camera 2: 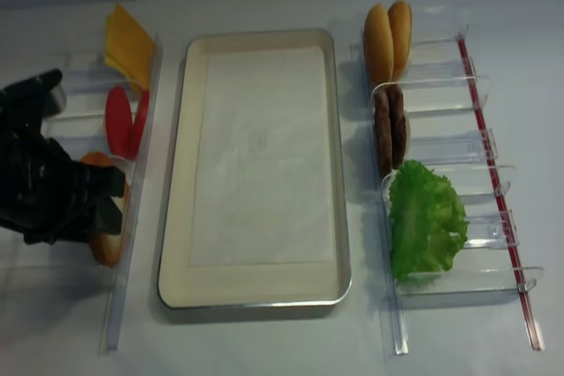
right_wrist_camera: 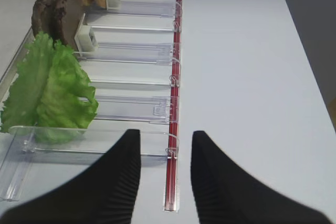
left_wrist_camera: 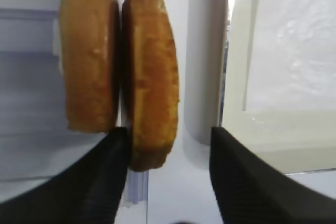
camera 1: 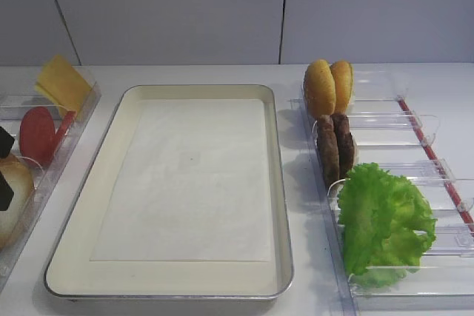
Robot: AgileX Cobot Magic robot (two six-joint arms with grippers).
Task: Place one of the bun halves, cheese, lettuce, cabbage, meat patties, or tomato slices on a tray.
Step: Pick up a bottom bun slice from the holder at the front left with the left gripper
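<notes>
In the left wrist view my left gripper [left_wrist_camera: 168,135] stands open around a golden-brown bun half [left_wrist_camera: 149,77] set on edge. Its left finger sits between that bun half and a second one [left_wrist_camera: 86,51], and its right finger is apart from it. From above, the gripper [camera 2: 107,200] is at the left bin. The cream tray [camera 1: 274,183] lies bare in the middle. Cheese [camera 1: 63,83] and tomato slices [camera 1: 37,135] stand in the left bin, meat patties [camera 1: 335,146] and lettuce [camera 1: 381,220] in the right one. Cabbage is out of view. My right gripper [right_wrist_camera: 165,140] is open and holds nothing.
Two orange domed buns [camera 1: 328,86] stand at the far end of the right clear bin [camera 1: 415,183]. Its red edge strip [right_wrist_camera: 176,77] runs under my right gripper. The tray's rim [left_wrist_camera: 273,124] lies just right of my left gripper. A grey wall stands behind the table.
</notes>
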